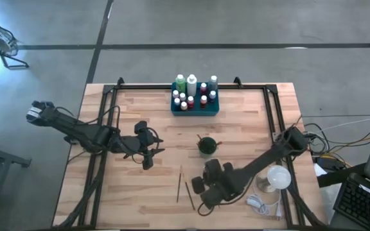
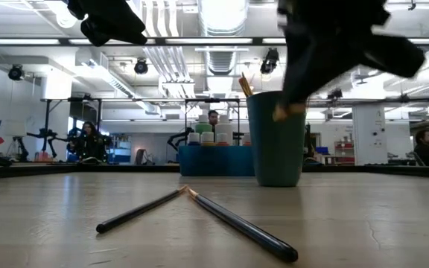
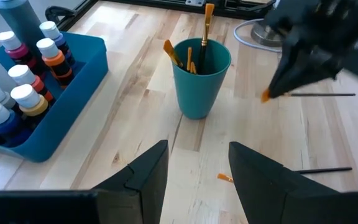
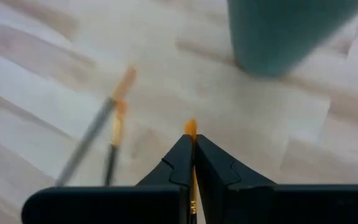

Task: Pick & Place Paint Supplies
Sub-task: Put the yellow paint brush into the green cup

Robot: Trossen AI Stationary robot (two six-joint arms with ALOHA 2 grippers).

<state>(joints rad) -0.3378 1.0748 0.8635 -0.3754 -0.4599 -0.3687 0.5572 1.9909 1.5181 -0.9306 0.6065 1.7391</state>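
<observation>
Cup (image 3: 201, 78) holding paintbrushes (image 3: 191, 53), tray (image 1: 194, 106) holding bottles (image 1: 191, 90)

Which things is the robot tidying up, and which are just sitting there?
For the job:
- paintbrush pinched in the right claw
- two paintbrushes lying on the table
- paintbrushes already in the cup
- paint bottles in the tray

Just sitting there:
- teal tray
- green cup
- white lamp

The thin black-handled paintbrush (image 4: 192, 163) clamped in the right gripper (image 4: 192, 163) is partly hidden; only its orange tip shows beyond the fingertips.
</observation>
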